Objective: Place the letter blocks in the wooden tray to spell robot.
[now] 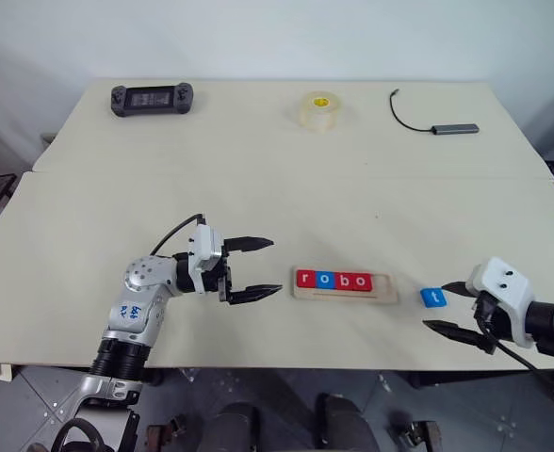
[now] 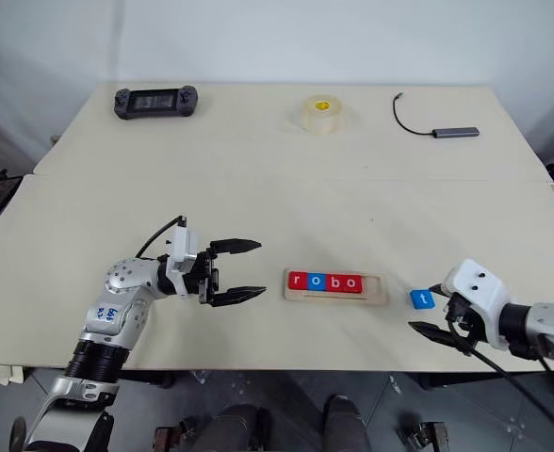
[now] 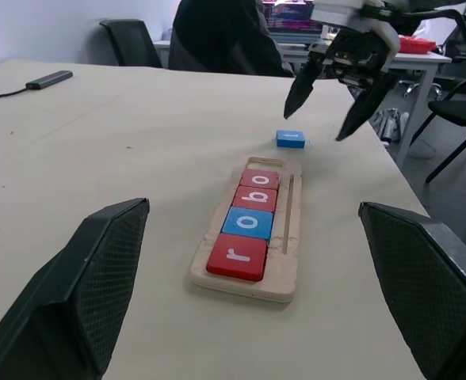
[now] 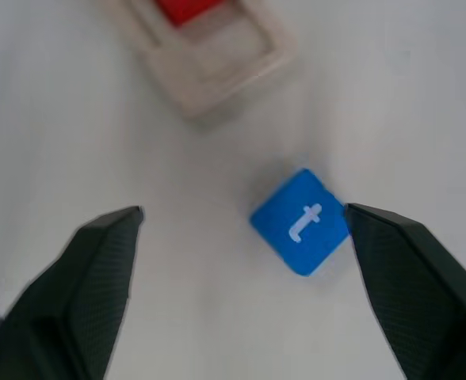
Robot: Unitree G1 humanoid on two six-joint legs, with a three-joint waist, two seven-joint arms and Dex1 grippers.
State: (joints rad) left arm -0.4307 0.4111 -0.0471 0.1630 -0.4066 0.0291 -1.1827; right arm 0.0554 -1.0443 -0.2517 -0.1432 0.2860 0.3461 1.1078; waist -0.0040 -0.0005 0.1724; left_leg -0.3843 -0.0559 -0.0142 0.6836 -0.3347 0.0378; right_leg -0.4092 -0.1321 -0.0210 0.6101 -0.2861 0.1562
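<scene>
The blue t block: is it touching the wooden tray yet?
Apart. The left eye view shows bare table between the blue t block and the right end of the wooden tray.

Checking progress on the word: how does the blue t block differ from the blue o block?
The blue t block lies on the bare table right of the wooden tray; the blue o block sits in the tray's slot. The t is turned askew; the o sits squarely in line. Both are blue with white letters.

The tray [image 4: 209, 59] is cut off at the top of the right wrist view, with only a blurred sliver of a red block [image 4: 184, 9] showing. At the top of the left wrist view, a person [image 3: 221, 36] is cut off.
</scene>
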